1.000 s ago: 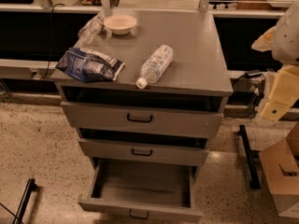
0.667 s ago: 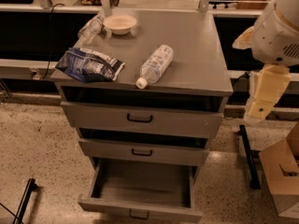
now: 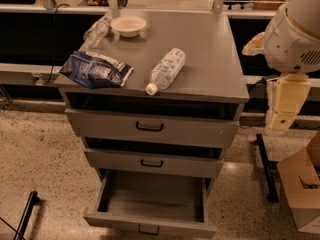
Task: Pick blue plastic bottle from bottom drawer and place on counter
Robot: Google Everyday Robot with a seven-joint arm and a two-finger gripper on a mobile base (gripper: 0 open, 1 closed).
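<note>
The blue plastic bottle (image 3: 167, 69) lies on its side on the counter (image 3: 210, 59), near the front edge, with its white cap pointing toward the front. The bottom drawer (image 3: 150, 223) is pulled open and its tray holds nothing. My gripper is open and in view. Only the white arm housing (image 3: 295, 39) and the gripper's cream fingers (image 3: 284, 101) show at the right, beside the cabinet and apart from the bottle.
A dark blue snack bag (image 3: 95, 70) lies at the counter's front left. A white bowl (image 3: 128, 25) and a plain clear bottle (image 3: 97, 31) sit at the back left. A cardboard box (image 3: 302, 194) stands on the floor at the right. The two upper drawers are slightly open.
My arm has swung further into view at the right. The bottle, the bag and the drawers have not moved.
</note>
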